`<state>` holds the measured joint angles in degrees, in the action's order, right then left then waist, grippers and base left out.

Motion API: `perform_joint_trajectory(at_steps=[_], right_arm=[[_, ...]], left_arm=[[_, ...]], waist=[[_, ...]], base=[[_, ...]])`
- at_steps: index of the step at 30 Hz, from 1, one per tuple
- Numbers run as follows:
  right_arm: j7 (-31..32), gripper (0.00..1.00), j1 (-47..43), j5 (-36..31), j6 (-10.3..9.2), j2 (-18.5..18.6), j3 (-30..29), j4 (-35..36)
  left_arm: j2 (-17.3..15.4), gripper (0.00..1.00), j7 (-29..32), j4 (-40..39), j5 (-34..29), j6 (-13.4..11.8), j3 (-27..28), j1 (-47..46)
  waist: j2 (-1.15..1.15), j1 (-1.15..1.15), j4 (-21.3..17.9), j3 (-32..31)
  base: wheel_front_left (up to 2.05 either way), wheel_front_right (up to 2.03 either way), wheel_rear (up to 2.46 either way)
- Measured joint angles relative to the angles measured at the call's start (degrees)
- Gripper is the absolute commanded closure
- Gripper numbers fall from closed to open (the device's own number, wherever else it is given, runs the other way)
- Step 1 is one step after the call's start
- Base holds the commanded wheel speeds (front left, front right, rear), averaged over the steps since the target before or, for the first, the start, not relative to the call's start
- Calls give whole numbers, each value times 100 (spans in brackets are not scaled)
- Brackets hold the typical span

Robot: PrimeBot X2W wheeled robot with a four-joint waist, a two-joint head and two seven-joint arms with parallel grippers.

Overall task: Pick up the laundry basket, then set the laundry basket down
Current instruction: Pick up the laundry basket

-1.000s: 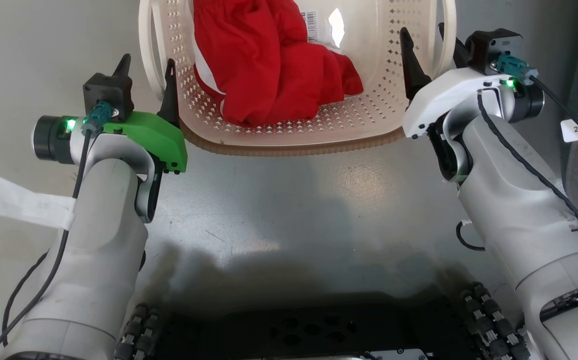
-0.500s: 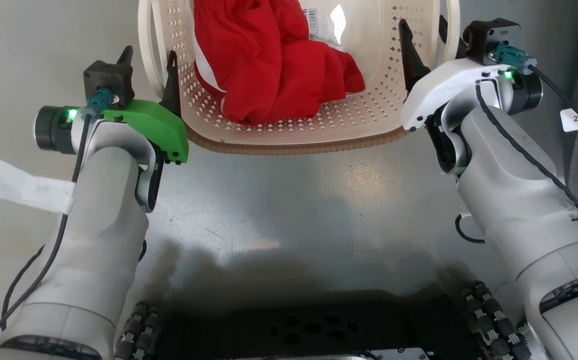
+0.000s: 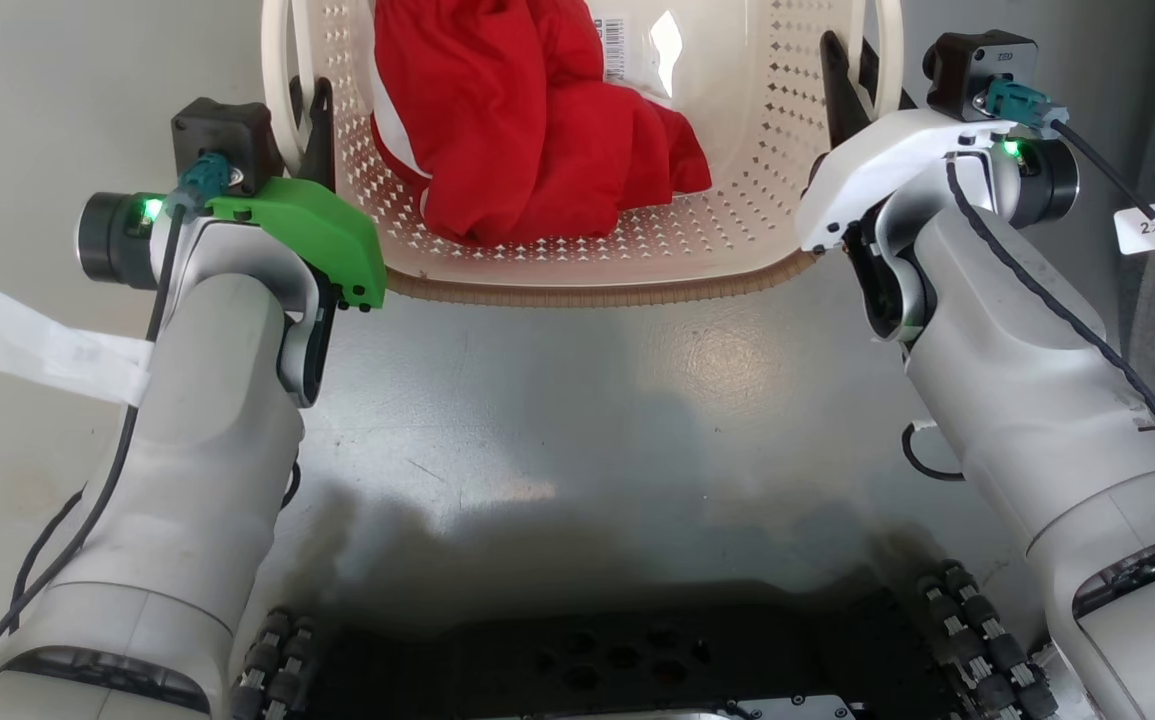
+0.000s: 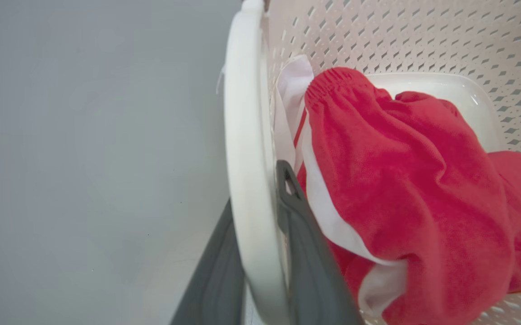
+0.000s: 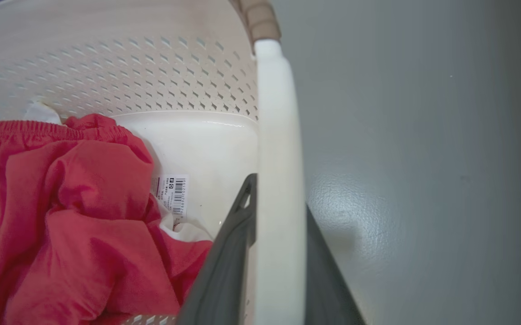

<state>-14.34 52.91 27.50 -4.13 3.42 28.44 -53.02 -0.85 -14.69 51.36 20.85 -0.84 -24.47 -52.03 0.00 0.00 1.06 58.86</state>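
Right now your left gripper (image 4: 258, 194) pinches the laundry basket (image 3: 587, 292) by its left white handle (image 4: 246, 113), 1 dark finger inside the wall and 1 outside. Your right gripper (image 5: 280, 198) clamps the right handle (image 5: 278, 113) likewise. You have the basket between both arms, above grey floor (image 3: 577, 400), with a red garment (image 3: 527, 130) heaped inside beside a barcode sticker (image 5: 174, 194)
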Motion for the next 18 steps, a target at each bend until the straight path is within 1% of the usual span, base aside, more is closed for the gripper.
perform_joint_trajectory(at_steps=[8, 18], right_arm=[[0, 100, 13, 94, -2, 1, 82, -158], [0, 100, -26, 315, -2, -7, 197, -276]], left_arm=[[31, 100, 1, 175, 149, -38, -100, 2], [49, 100, 2, 225, 360, -69, -118, 81]], waist=[[0, 0, -9, -152], [0, 0, -24, -571]], base=[[0, 0, 0], [0, 0, 0]])
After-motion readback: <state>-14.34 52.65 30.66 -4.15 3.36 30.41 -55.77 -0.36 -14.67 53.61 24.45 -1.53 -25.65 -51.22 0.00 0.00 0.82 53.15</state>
